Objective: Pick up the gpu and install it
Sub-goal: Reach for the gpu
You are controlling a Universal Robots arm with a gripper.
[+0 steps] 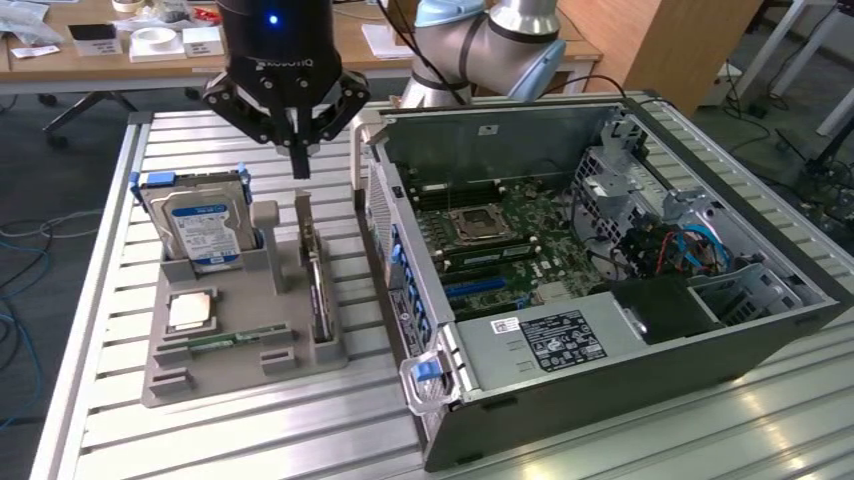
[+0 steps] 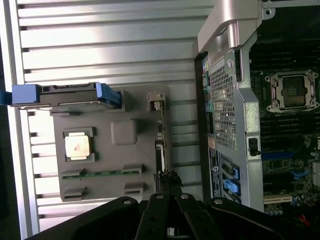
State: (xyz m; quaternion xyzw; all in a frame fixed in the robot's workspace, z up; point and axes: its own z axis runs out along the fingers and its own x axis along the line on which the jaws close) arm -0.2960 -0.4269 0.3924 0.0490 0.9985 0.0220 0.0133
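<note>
Our claw [image 1: 300,168] hangs pinched shut and empty above the graphics card [image 1: 318,285], which stands on edge in the grey holder [image 1: 174,385], in the slot nearest the computer case [image 1: 641,390]. Coming down shut, we fear, it would jab the card's top edge and bend it.

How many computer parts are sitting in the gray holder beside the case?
4: hard drive upright at the far end; CPU flat in front of it; RAM stick on its long edge, nearer still; gpu on edge along the case side. None looks hidden.

Black gripper [image 1: 299,166] with blue light, white lettering, silver arm [image 1: 518,22] with pale-blue joint caps
</note>
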